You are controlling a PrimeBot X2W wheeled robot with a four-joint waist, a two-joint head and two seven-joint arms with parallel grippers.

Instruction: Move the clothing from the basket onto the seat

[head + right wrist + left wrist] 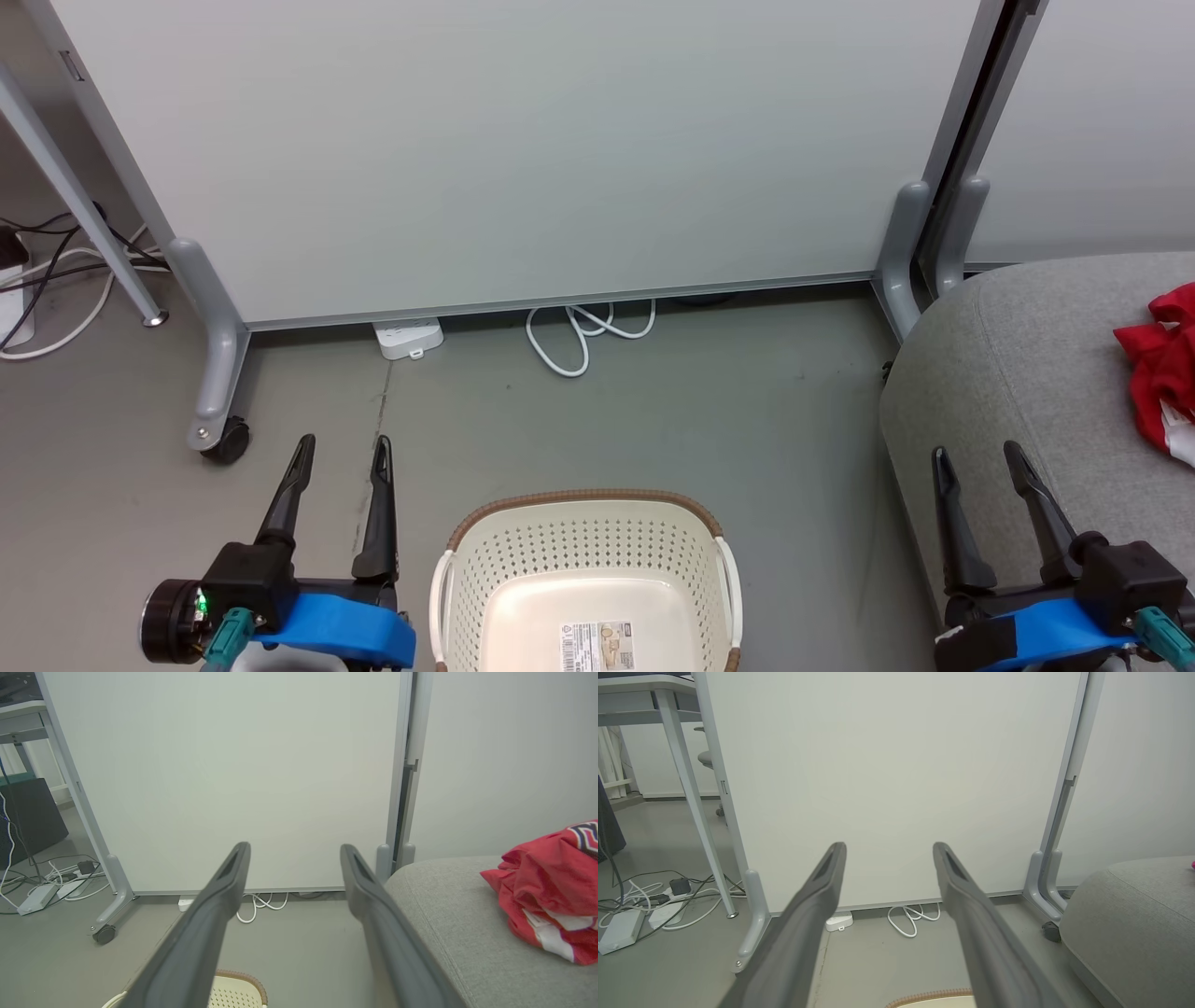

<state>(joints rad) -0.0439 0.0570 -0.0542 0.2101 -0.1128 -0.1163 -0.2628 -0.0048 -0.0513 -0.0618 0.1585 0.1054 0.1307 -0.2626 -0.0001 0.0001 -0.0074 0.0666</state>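
- Now our left hand (344, 441) hovers above the grey floor (653, 420), its two dark fingers spread well apart with nothing between them.
- Our right hand (976, 450) is just as wide open and grips nothing. Its fingers lie over the near rounded corner of the seat (1027, 355).
- Between our two hands, closer to the left one, the basket (583, 496) sits on the floor, just to the right of our left wrist. Its bare cream bottom faces up at us with a paper label (597, 644) on it.
- Off to the right of our right hand and a little beyond its fingertips, the clothing (1162, 373) lies on the seat, well apart from the fingers. It is a crumpled red heap with a white band at its lower edge. From the right wrist we also see a patch of black-and-white marking at its top.
- Ahead of both hands stands a pale partition panel (523, 149) on grey feet. One caster (227, 439) sits just to the left of our left fingertips.
- At the foot of the panel, ahead of the gap between our hands, lie a coiled white cable (579, 336) and a white power strip (408, 338).
- Far out to the left of our left hand, a grey counter leg (693, 812) rises beside a tangle of cables (649, 896) on the floor.
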